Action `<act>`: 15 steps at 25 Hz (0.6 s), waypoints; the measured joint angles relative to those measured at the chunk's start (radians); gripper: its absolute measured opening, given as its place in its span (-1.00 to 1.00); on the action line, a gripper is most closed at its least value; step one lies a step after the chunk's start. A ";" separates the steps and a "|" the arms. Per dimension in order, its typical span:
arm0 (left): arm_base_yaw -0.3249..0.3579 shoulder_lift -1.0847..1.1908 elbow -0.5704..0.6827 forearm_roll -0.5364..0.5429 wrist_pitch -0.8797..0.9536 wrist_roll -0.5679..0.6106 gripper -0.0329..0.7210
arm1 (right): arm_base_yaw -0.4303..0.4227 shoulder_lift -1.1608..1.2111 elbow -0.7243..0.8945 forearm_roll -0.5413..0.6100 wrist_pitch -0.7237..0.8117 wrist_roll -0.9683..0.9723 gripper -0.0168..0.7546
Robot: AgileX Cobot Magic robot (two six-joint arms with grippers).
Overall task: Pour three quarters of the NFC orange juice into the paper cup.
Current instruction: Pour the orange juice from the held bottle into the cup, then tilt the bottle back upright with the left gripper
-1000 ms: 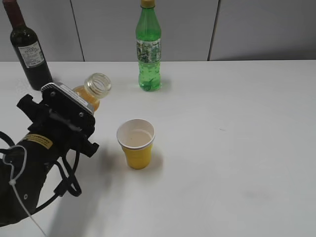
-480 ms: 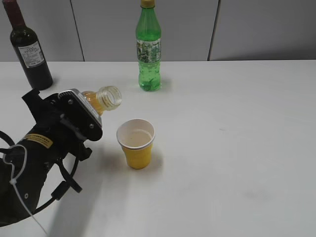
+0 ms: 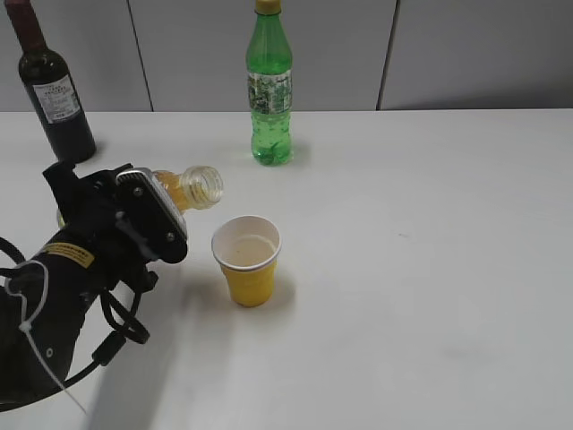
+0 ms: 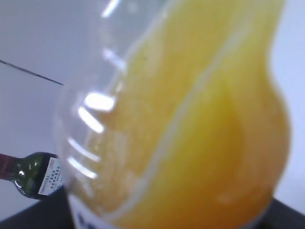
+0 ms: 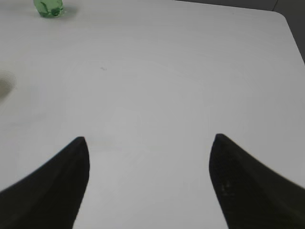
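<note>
The NFC orange juice bottle (image 3: 190, 187) is held tipped almost level, its open mouth pointing right, above and left of the paper cup (image 3: 247, 261). No stream of juice shows. The yellow cup stands upright on the white table, and its white inside shows. My left gripper (image 3: 143, 210) is shut on the bottle's body; its fingers are hidden behind the wrist. In the left wrist view the bottle (image 4: 190, 124) fills the frame with orange liquid. My right gripper (image 5: 149, 143) is open and empty over bare table, out of the exterior view.
A tall green soda bottle (image 3: 269, 85) stands at the back centre; its base shows in the right wrist view (image 5: 48, 8). A dark wine bottle (image 3: 54, 90) stands at the back left, also in the left wrist view (image 4: 35, 174). The table's right edge (image 5: 293, 33) is near.
My left gripper has turned about in place and tipped the bottle further, from slanted upward to almost level. The cup and the other bottles have not moved.
</note>
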 joint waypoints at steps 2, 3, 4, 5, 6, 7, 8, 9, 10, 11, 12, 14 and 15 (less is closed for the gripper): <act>0.000 0.000 -0.014 -0.024 0.014 0.030 0.31 | 0.000 0.000 0.000 0.000 0.000 0.000 0.58; 0.000 0.000 -0.022 -0.033 0.021 0.045 0.31 | 0.000 0.000 0.000 0.000 0.000 0.000 0.58; 0.000 0.000 -0.033 -0.036 0.026 0.063 0.31 | 0.000 0.000 0.000 0.000 0.000 0.000 0.58; 0.000 0.000 -0.042 -0.036 0.028 0.081 0.31 | 0.000 0.000 0.000 0.000 0.000 0.001 0.58; 0.000 0.000 -0.051 -0.035 0.028 0.098 0.31 | 0.000 0.000 0.000 0.000 0.000 0.001 0.58; 0.000 0.000 -0.054 -0.033 0.028 0.111 0.31 | 0.000 0.000 0.000 0.000 0.000 0.001 0.58; 0.000 0.000 -0.058 -0.033 0.028 0.128 0.31 | 0.000 0.000 0.000 0.000 0.000 0.001 0.58; 0.000 0.000 -0.059 -0.033 0.028 0.146 0.31 | 0.000 0.000 0.000 0.000 0.000 0.001 0.58; 0.000 0.000 -0.059 -0.033 0.028 0.161 0.31 | 0.000 0.000 0.000 0.000 0.000 0.001 0.58; 0.000 0.000 -0.059 -0.033 0.029 0.183 0.31 | 0.000 0.000 0.000 0.000 0.000 0.001 0.58; 0.000 0.000 -0.059 -0.034 0.029 0.206 0.31 | 0.000 0.000 0.000 0.000 0.000 0.001 0.58; 0.000 0.000 -0.059 -0.034 0.029 0.242 0.31 | 0.000 0.000 0.000 0.000 0.000 0.001 0.58; 0.000 0.000 -0.059 -0.034 0.029 0.255 0.31 | 0.000 0.000 0.000 0.000 0.000 0.001 0.58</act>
